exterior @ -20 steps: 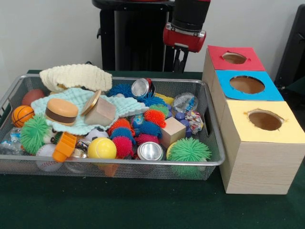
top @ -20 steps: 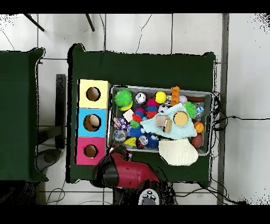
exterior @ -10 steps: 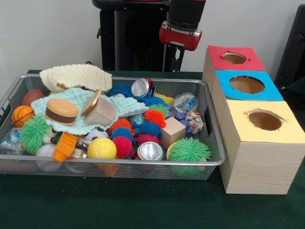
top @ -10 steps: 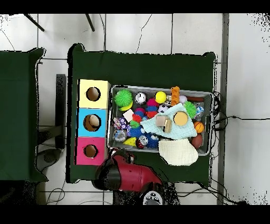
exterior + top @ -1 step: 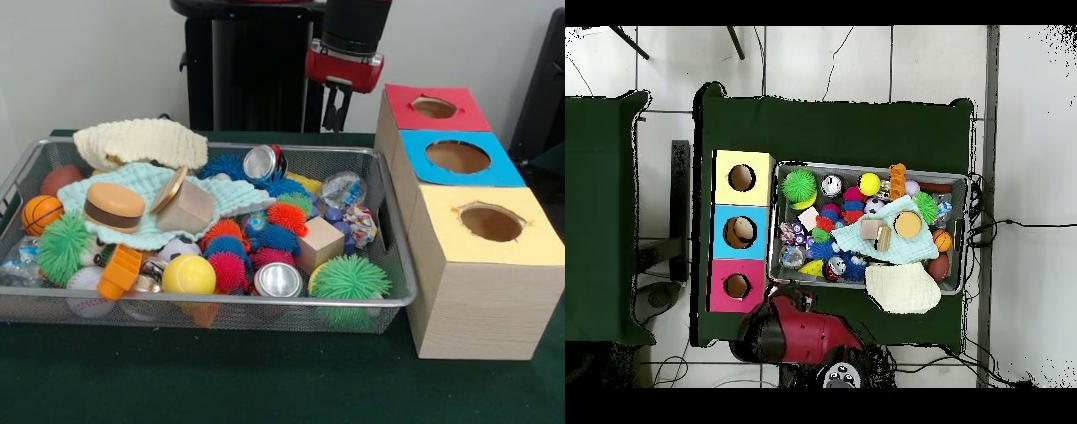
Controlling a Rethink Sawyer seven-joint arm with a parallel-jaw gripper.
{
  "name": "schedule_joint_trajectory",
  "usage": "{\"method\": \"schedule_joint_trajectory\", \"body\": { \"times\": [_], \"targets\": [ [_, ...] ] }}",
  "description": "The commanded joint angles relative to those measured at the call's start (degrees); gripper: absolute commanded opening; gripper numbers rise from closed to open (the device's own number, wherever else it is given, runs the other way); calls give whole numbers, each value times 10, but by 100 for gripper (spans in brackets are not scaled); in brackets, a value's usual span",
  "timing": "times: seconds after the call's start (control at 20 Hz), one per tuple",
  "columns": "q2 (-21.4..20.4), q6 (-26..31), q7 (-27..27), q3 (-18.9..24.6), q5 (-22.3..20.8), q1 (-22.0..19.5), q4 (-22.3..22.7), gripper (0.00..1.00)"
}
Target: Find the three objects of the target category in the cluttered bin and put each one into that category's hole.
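Claw (image 5: pixel 335 110) hanging off the red-and-black arm (image 5: pixel 349 44), clear of the mesh bin (image 5: pixel 265 305) and behind its back rim, empty; fingers dark and close together, yet cannot tell for certain whether parted or closed. Beside the claw toward the boxes, red-topped box (image 5: pixel 437 110) with its round hole; further forward of the claw, blue-topped box (image 5: pixel 459 159), then yellow-topped box (image 5: pixel 490 225), all three in a row touching one another on the green bench (image 5: pixel 221 380). In front of the claw and lower, silver tin (image 5: pixel 261 162) tilted at the bin's back wall; further forward still, wooden cube (image 5: pixel 320 242), another silver tin (image 5: pixel 278 280) and green spiky ball (image 5: pixel 350 278) at the front wall. Well off to the side away from the boxes, toy burger (image 5: pixel 114 206) on a mint cloth (image 5: pixel 141 190), cream knitted cloth (image 5: pixel 141 141) draped over the back rim, small basketball (image 5: pixel 41 213) at the far end. From overhead, arm's red body (image 5: pixel 800 335) below the bin, claw tips not distinguishable.
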Motion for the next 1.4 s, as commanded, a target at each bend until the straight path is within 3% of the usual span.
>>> {"method": "schedule_joint_trajectory", "body": {
  "times": [0.05,0.3,0.65,1.0,1.2,1.4],
  "targets": [
    [116,-82,110,42,30,-13,-70,0],
    [240,-216,145,3,84,45,-129,0],
    [287,-250,146,-9,120,63,-148,0],
    [270,-238,136,-13,132,65,-135,0],
    [193,-156,106,-19,127,61,-93,0],
    [100,-80,84,-5,95,29,-50,0]
  ]
}}
